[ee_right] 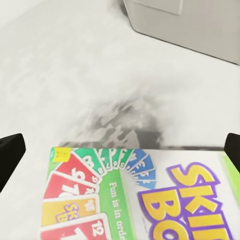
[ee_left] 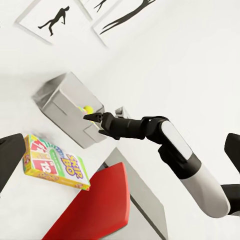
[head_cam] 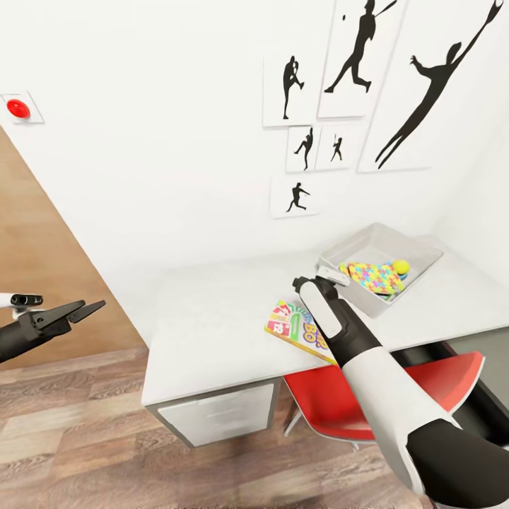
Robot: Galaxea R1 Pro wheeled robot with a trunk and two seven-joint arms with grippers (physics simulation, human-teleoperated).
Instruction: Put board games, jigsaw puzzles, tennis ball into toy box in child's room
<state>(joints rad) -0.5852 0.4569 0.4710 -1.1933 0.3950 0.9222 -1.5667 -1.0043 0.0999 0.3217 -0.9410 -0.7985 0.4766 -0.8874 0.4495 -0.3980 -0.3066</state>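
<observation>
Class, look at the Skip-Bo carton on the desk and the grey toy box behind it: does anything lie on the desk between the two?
Nothing visible does. The Skip-Bo carton lies near the desk's front edge, and only bare desktop separates it from the toy box. The right gripper hovers above that gap, open.
</observation>
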